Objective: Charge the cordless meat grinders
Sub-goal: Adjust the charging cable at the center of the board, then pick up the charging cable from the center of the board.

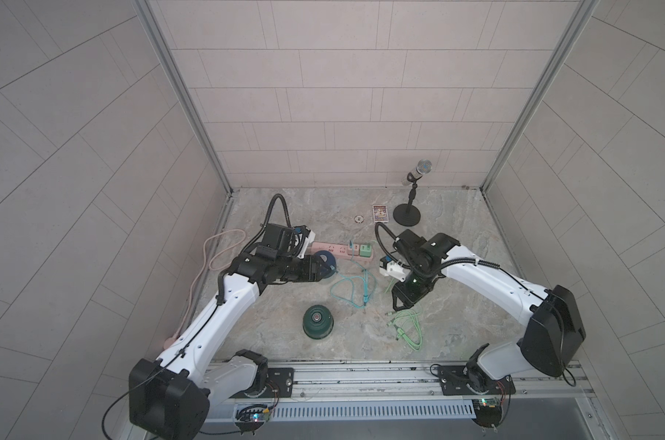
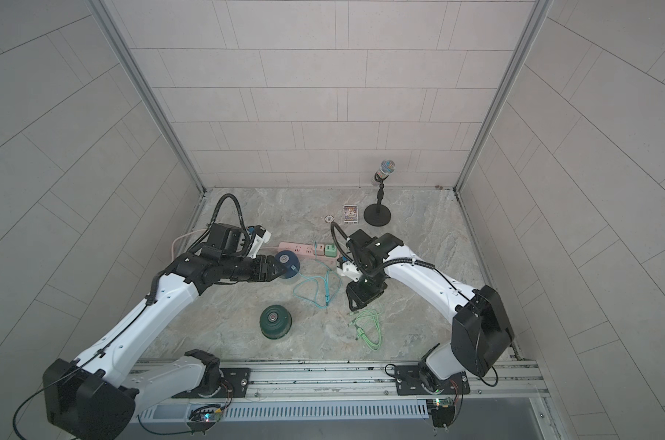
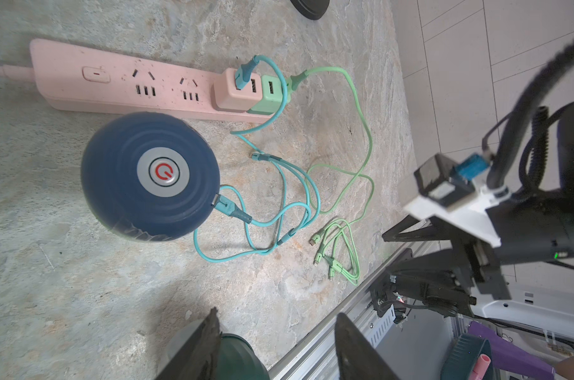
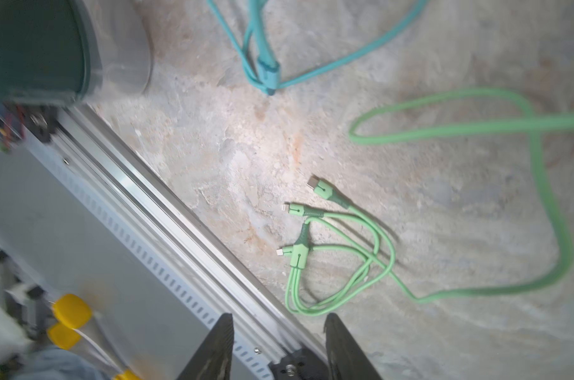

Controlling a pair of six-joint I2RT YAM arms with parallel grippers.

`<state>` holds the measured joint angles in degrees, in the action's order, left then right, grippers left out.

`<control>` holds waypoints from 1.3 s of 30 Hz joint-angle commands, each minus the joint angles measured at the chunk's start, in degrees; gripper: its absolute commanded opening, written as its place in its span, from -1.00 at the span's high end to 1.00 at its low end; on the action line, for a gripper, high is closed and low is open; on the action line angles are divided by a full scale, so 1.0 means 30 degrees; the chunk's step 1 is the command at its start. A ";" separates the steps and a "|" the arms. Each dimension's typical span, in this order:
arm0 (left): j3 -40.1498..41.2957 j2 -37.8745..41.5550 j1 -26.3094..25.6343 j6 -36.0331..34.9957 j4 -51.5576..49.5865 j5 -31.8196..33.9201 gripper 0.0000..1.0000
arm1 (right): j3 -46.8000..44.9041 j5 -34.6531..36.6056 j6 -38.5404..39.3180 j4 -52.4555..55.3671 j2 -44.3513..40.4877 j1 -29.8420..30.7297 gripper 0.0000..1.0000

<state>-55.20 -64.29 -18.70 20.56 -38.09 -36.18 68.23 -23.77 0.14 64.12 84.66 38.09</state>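
Right gripper (image 4: 279,317) spread, empty; three plugs of green cable (image 4: 344,263) just ahead of its tips; green grinder (image 1: 318,320) well aside; left gripper (image 3: 278,312) spread, blue grinder (image 3: 150,174) ahead; risk: pinching wrong plug, dragging loops.

teal cable (image 4: 267,74), green cable (image 4: 476,126) cluttering centre

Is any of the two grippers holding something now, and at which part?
Nothing is held. The left gripper and the right gripper both have open, empty jaws. The light green cable lies free.
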 commanded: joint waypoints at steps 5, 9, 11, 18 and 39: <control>-0.0292 0.0464 0.0968 -0.0493 -0.0857 -0.0620 -0.17 | -0.3100 0.3175 0.7378 -0.4322 -0.2063 0.0899 -0.02; -0.0323 0.0543 0.1133 -0.0611 -0.0986 -0.0646 -0.17 | -0.4729 0.3642 0.8651 -0.7096 -0.2089 0.0899 -0.02; -0.0310 0.0557 0.1168 -0.0557 -0.1015 -0.0653 -0.17 | -0.5346 0.3636 0.8915 -0.7963 -0.1661 0.0899 -0.01; -0.0116 0.0695 0.1367 -0.0524 -0.1074 -0.0738 -0.17 | -0.6633 0.3786 0.8961 -1.0590 -0.0467 0.0928 0.07; 0.0467 0.1270 0.1787 -0.0802 -0.1429 -0.0799 -0.17 | -0.6733 0.3480 0.8383 -1.0703 0.2292 0.1128 0.28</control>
<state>-54.28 -61.67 -13.76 19.42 -41.34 -38.20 48.23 -12.88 25.21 31.42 89.65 40.93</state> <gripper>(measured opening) 0.586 0.367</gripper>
